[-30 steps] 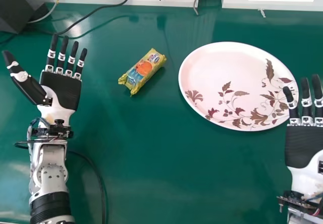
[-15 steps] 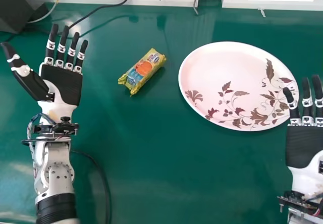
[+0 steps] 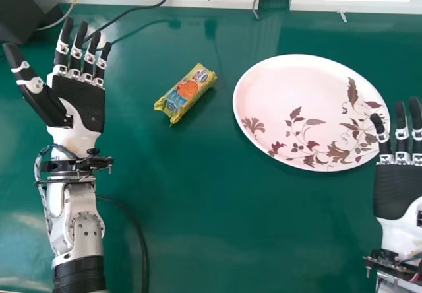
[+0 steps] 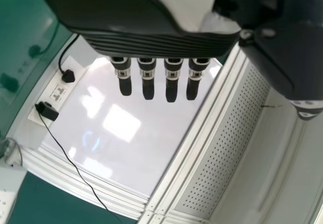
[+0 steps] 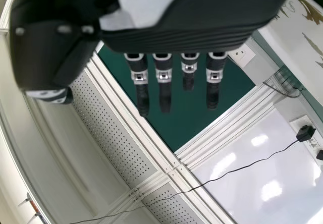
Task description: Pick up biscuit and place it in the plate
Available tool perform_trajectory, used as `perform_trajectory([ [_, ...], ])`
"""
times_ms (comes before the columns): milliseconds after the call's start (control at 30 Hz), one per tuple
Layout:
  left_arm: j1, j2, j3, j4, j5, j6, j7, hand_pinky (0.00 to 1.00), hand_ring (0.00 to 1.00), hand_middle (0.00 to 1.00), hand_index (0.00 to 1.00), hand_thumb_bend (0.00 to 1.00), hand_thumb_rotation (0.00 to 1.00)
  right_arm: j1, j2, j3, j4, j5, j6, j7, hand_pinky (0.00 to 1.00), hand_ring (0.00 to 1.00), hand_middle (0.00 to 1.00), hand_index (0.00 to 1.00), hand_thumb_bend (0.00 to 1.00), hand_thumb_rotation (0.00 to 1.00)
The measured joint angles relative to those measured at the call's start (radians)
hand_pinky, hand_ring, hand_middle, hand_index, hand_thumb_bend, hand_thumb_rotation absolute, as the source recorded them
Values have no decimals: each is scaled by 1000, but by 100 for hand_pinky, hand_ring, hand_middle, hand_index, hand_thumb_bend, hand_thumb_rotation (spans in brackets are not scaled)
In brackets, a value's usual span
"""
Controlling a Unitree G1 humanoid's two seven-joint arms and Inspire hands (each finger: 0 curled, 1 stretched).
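Head view of the tabletop (image 3: 198, 207). The biscuit (image 3: 186, 94), in a yellow wrapper with a blue and orange print, lies aslant on the green surface between the left robot hand (image 3: 79, 105) and the plate (image 3: 283, 101), apart from both and nearer the plate. The plate is pale pink, with brown leaves and flowers along its right and near portions. The left robot hand is open and holds nothing: fingers straight and directed toward the wall, thumb spread outward to the left. The right robot hand (image 3: 399, 194), at the right edge, is likewise open and holds nothing, its straight fingers overlapping the plate's rim in this view; whether they touch it cannot be told. A dark box (image 3: 16, 9) occupies the far left corner, with a black cable (image 3: 132, 9) near it.
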Motion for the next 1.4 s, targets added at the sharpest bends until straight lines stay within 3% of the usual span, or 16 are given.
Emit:
perform_trajectory([
  [167,1,-2,-17,-18,23,-24,19,100,100,100,98,100,69,0,0,0,0,0,-1,0,81,87,87,83,77,47],
  [433,4,6,-47,-47,77,-38,45,100,100,100,99,100,69,0,0,0,1,-1,-2,1,78,88,89,85,79,43],
  [533,5,21,-65,-48,132,-70,67,100,100,100,98,100,68,0,0,0,1,-1,-3,1,77,89,91,86,82,43],
  [667,5,46,-83,-44,230,-161,81,100,100,100,98,100,69,0,0,0,1,-1,-4,1,77,91,92,86,69,42],
  [800,0,70,-96,-31,265,-211,81,100,100,100,98,100,69,0,0,1,1,-3,-5,1,79,91,92,86,64,36],
  [967,-12,89,-107,-3,374,-265,152,100,100,100,99,100,69,0,0,2,2,-4,-5,1,72,86,89,85,73,40],
  [1133,-10,110,-124,-43,514,-257,255,100,100,100,98,100,70,0,0,1,2,-4,-6,2,75,86,89,87,79,42],
  [1400,4,155,-168,-117,550,-186,276,100,100,100,99,100,68,0,0,2,4,-3,-7,7,79,91,94,89,86,42],
])
